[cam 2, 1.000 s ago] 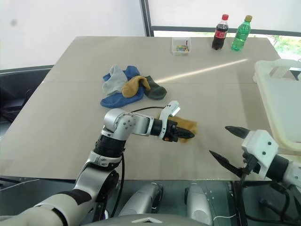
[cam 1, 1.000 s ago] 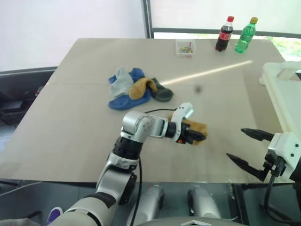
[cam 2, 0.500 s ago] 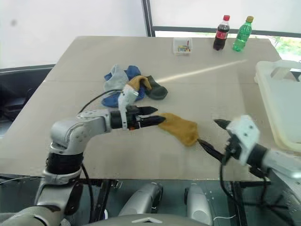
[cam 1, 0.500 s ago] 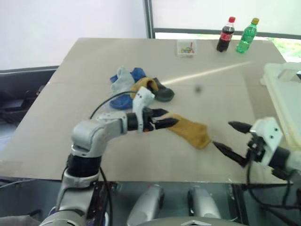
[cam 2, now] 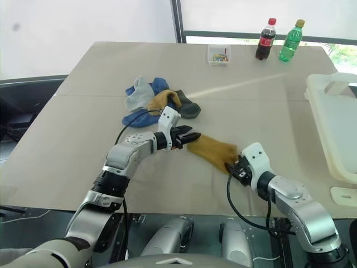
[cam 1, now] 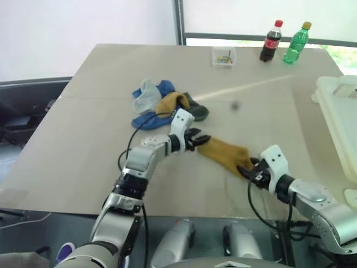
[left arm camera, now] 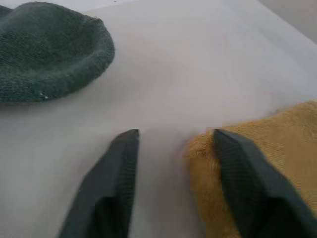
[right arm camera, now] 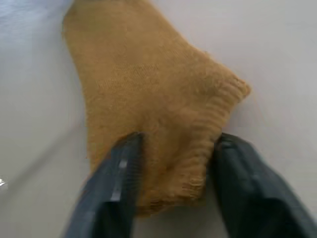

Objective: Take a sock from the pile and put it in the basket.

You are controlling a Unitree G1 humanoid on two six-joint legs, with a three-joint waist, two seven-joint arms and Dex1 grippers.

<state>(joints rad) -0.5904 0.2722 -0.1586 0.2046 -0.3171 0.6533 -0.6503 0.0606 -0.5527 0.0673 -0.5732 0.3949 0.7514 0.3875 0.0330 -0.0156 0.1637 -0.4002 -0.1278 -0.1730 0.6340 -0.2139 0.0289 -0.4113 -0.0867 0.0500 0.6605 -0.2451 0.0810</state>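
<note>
Mustard sock [right arm camera: 153,99] between pincer [right arm camera: 173,148] fingers

Lab-like room, sock-strewn test table [cam 1: 100,111], big windows [cam 1: 268,17]

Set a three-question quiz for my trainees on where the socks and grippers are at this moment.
1. True or false: the mustard sock already lies in the basket.
2. Which colour of sock lies apart from the pile? A blue, B mustard, C dark green.
3. Short answer: the lone sock lies flat on the table between the left gripper and the right gripper. Which one is at its ribbed cuff?

Key: 1 false, it is still on the table. 2 B. 3 the right gripper.
</note>
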